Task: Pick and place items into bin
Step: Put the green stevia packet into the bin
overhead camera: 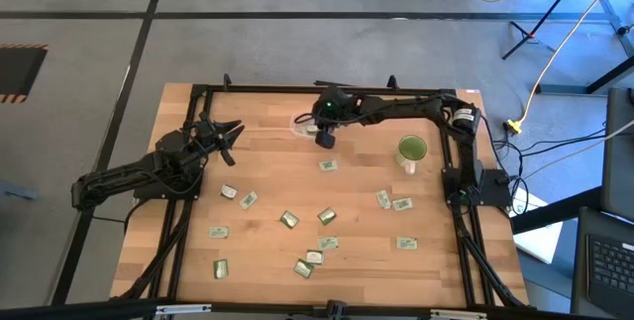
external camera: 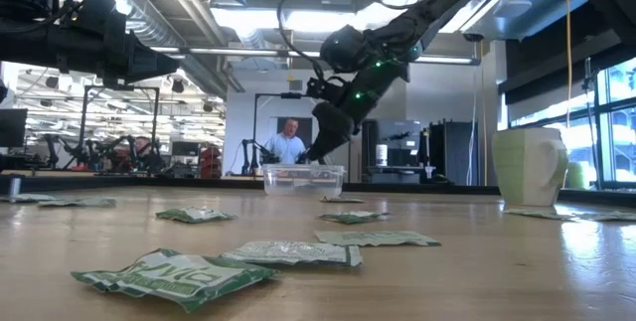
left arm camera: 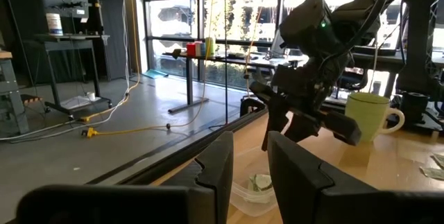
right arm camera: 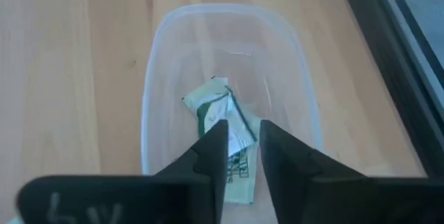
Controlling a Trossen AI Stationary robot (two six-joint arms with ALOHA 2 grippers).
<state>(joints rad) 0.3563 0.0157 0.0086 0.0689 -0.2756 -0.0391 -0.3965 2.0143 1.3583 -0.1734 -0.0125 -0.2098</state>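
From above, the right gripper hangs over the bin, which sits near the middle of the worktop's far edge. The worktop is pale wood inside a dark frame. The left gripper waits near the far left corner, fingers spread in a small V, nothing between them. Loose packets lie scattered across the middle and near half of the worktop, well apart from the bin, about 15 of them. A green cup stands towards the far right side.

Down at table height now: the right gripper points down just above the clear bin, not touching it. Packets lie flat in the foreground, the green cup stands at the right. A person shows in the room behind.

Left wrist view: the left gripper's own fingers stand apart with a clear gap, holding nothing. Beyond them is the right gripper above the bin, and the green cup behind.

Right wrist view: looking straight down into the bin. The right gripper has its fingers a narrow slot apart, gripping nothing. At least 1 packet lies on the bin's floor under the fingertips, green and white; whether it is 1 or 2 overlapping I cannot tell.
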